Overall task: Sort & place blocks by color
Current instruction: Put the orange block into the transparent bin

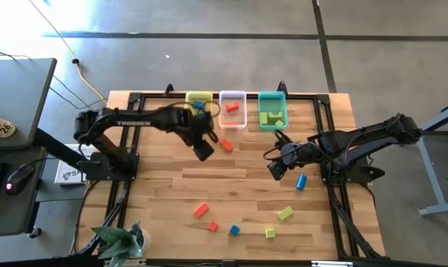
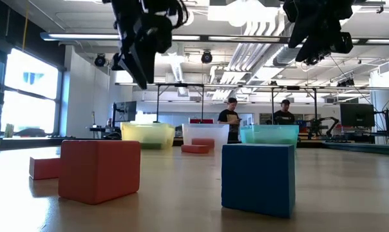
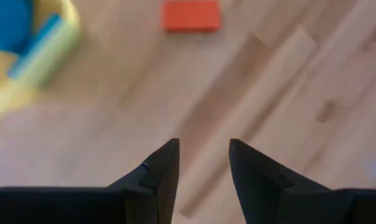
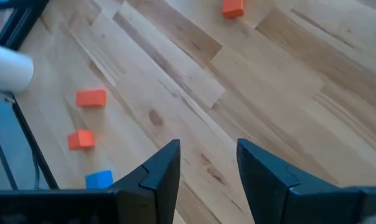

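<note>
Loose blocks lie on the wooden table: a red one [image 1: 226, 145] near the trays, a blue one [image 1: 300, 181] at the right, and red [image 1: 201, 210], blue [image 1: 234, 231] and yellow-green [image 1: 285, 213] ones near the front edge. My left gripper [image 1: 203, 150] hangs open above bare wood just left of the red block [image 3: 191, 15], with nothing between its fingers [image 3: 203, 162]. My right gripper [image 1: 274, 169] hangs open over the table's right half, left of the blue block, also with nothing in it [image 4: 208, 165].
At the far edge stand three trays in a row: a yellow one [image 1: 198, 104] holding blue blocks, a clear one [image 1: 232, 110] holding red ones, and a teal one [image 1: 272, 110] holding yellow-green ones. A potted plant [image 1: 120, 239] stands at the front left corner. Two people stand in the room beyond.
</note>
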